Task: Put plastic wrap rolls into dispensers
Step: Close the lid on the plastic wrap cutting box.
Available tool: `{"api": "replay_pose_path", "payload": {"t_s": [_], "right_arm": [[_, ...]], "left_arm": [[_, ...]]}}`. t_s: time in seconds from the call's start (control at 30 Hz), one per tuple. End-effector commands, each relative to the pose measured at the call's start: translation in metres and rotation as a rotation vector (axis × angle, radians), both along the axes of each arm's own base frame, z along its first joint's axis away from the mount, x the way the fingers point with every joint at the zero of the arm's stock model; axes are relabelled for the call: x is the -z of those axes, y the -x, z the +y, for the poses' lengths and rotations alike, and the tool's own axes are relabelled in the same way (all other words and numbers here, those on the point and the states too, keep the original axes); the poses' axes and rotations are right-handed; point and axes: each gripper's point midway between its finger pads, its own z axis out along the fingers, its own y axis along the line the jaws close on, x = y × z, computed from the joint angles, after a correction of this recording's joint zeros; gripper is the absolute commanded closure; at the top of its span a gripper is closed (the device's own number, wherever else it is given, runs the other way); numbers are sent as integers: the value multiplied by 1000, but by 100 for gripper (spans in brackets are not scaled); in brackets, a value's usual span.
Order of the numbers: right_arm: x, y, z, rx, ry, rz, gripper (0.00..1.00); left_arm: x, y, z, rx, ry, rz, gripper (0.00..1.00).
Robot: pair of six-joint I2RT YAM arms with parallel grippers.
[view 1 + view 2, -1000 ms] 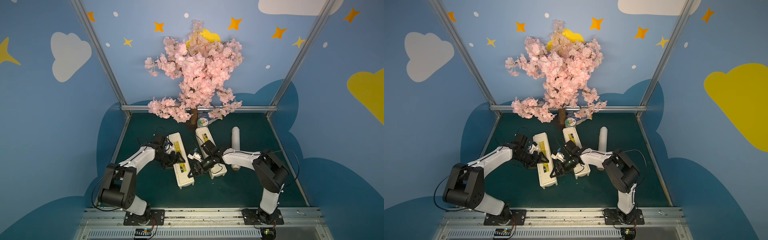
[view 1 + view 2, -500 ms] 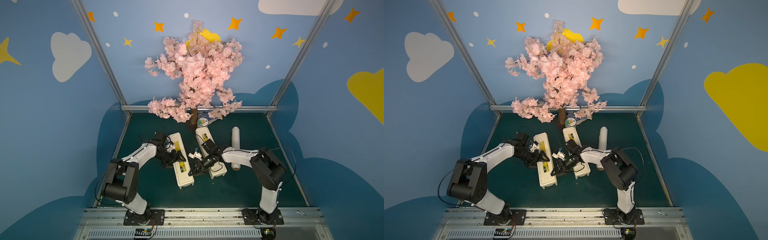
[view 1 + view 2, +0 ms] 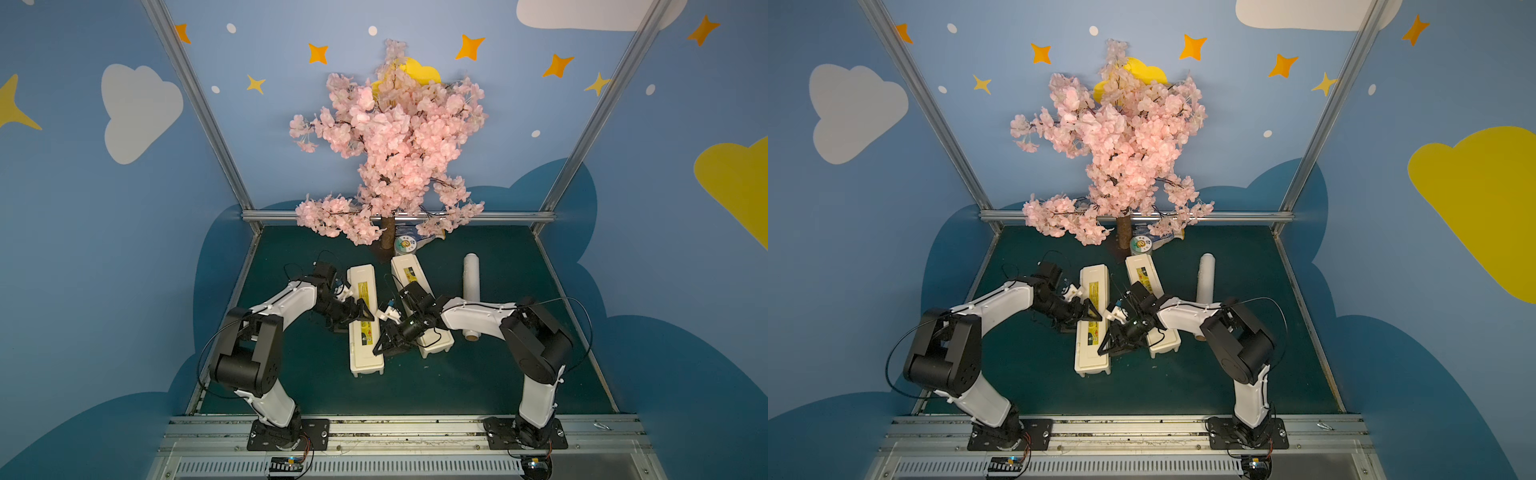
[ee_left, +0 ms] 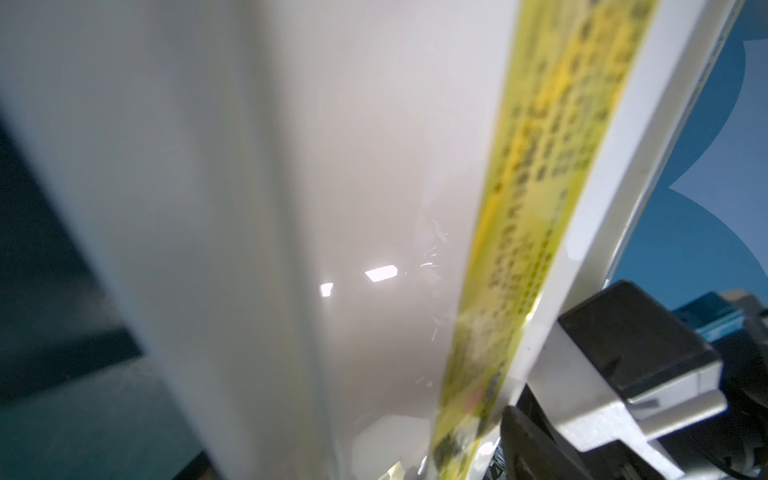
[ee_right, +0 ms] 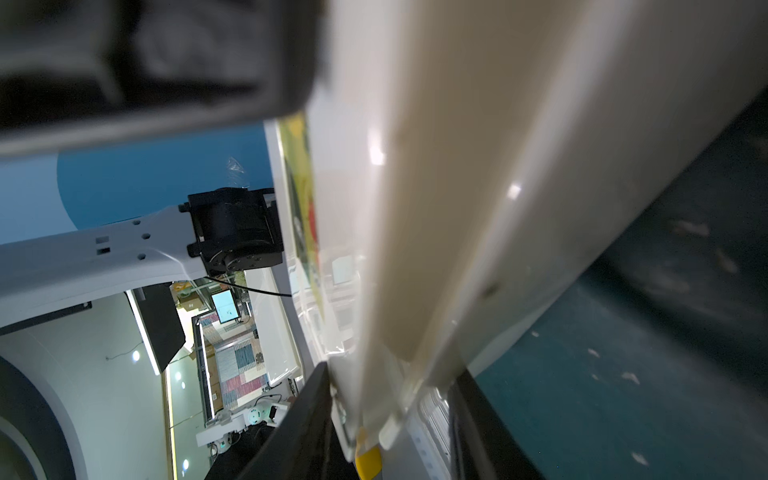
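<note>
The roll (image 3: 471, 282) lay on the table (image 3: 498, 374) beside the right dispenser (image 3: 409, 272). Over the left dispenser's (image 3: 365, 357) lid (image 3: 362, 286) the left gripper (image 3: 368, 313) stood spread wide. The right gripper (image 3: 380, 349) straddled its edge, pinch unclear. A shallow hold could slip and skew the dispenser.

Dispenser label (image 4: 540, 208) print illegible

glossy smooth plastic dispenser (image 4: 353, 187), matt green tabletop (image 3: 498, 374)

White links (image 3: 478, 318); black motor joints (image 3: 536, 343).
</note>
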Motion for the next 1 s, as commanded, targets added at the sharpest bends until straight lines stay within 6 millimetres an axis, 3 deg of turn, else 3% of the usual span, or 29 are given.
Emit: {"api": "replay_pose_path", "payload": {"t_s": [0.0, 0.13, 0.23, 0.33, 0.5, 0.6, 0.8, 0.97], "right_arm": [[64, -16, 6, 91, 175, -199, 52], [68, -23, 3, 121, 210, -228, 46], [72, -23, 4, 122, 207, -199, 50], [52, -30, 1, 141, 176, -285, 47], [-4, -62, -2, 173, 86, -443, 40], [-25, -86, -6, 209, 50, -475, 34], [-37, -135, -10, 275, -6, -423, 32], [-46, -162, 7, 247, -54, -411, 30]], "left_arm": [[26, 30, -1, 40, -38, 103, 12], [31, 31, -1, 35, -37, 120, 12], [36, 34, 0, 40, -47, 141, 12], [32, 29, 1, 40, -55, 106, 12], [22, 18, 2, 38, -62, 48, 12], [17, 11, 0, 38, -58, 10, 12], [-11, -13, -5, 40, -34, -120, 3], [-23, -29, -1, 30, -47, -193, 0]]}}
